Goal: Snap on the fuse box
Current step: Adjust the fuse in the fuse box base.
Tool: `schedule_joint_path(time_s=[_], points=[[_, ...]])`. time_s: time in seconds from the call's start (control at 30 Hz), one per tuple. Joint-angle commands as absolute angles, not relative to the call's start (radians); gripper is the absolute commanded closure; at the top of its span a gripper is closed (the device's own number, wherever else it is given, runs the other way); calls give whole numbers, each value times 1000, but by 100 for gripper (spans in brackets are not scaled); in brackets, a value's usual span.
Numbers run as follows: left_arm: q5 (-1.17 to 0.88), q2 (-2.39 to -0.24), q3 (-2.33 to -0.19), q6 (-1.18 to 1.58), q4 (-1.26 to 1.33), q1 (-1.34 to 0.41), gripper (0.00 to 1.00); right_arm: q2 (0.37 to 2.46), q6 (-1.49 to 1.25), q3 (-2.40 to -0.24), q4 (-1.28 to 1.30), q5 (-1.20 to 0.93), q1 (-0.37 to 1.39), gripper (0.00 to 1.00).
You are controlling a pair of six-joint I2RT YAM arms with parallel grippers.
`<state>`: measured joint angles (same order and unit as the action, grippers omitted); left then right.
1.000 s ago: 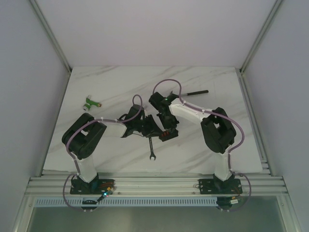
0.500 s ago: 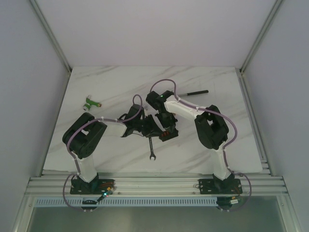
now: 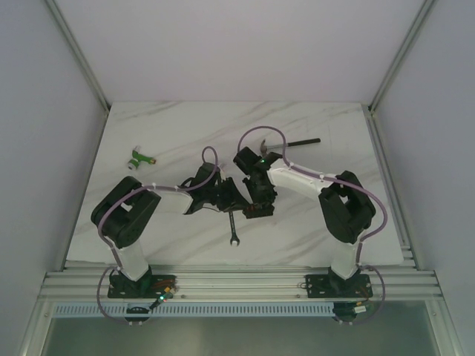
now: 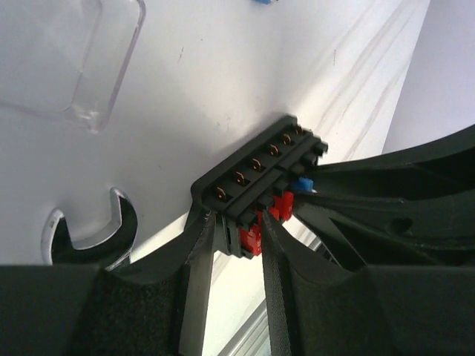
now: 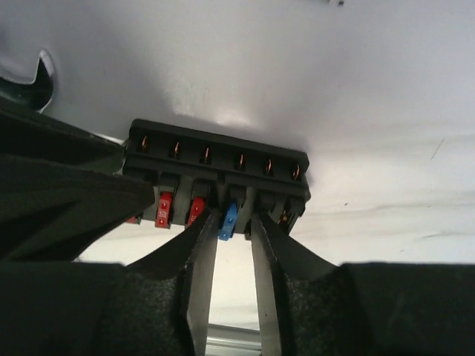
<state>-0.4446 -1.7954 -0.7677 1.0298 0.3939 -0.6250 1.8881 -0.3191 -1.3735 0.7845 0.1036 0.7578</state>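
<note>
Fuse box (image 4: 256, 174) mostly hidden overhead; left tool (image 4: 237, 226) pinches it, right tool (image 5: 231, 219) is open around the blue fuse; clear cover (image 4: 70, 63) cut off.

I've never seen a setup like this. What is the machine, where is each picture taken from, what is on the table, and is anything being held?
Two robot arms, bolted at the near edge of a white marbled table, each end in a two-finger gripper. The wide picture looks down from above and behind; the close-ups come from wrist cameras. The left gripper clamps one end of a small black plastic fuse box holding red and blue fuses. The right gripper has its fingers either side of the blue fuse; they do not pinch it. Also on the table: a clear plastic cover, a silver open-ended wrench, a green-and-white connector and a thin black tool.
</note>
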Motion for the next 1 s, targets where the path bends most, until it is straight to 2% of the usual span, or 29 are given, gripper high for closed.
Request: schedule_joint_path(time_s=[0.0, 0.1, 0.23, 0.4, 0.77, 0.97], points=[[-391, -1774, -718, 987, 328, -643, 60, 1806, -382, -1305, 687, 56, 779, 62], [-388, -1758, -711, 985, 328, -643, 57, 1753, -390, -1265, 670, 102, 778, 54], [-388, -1733, -703, 983, 326, -644, 48, 1674, -409, -1216, 615, 130, 778, 53], [-396, -1719, -699, 985, 324, -644, 44, 1607, -491, -1171, 530, 135, 783, 55], [-416, -1731, -705, 986, 319, -660, 43, 1668, -673, -1102, 542, 217, 812, 69], [-420, -1742, -707, 986, 311, -661, 42, 1673, -689, -1108, 541, 255, 820, 72]])
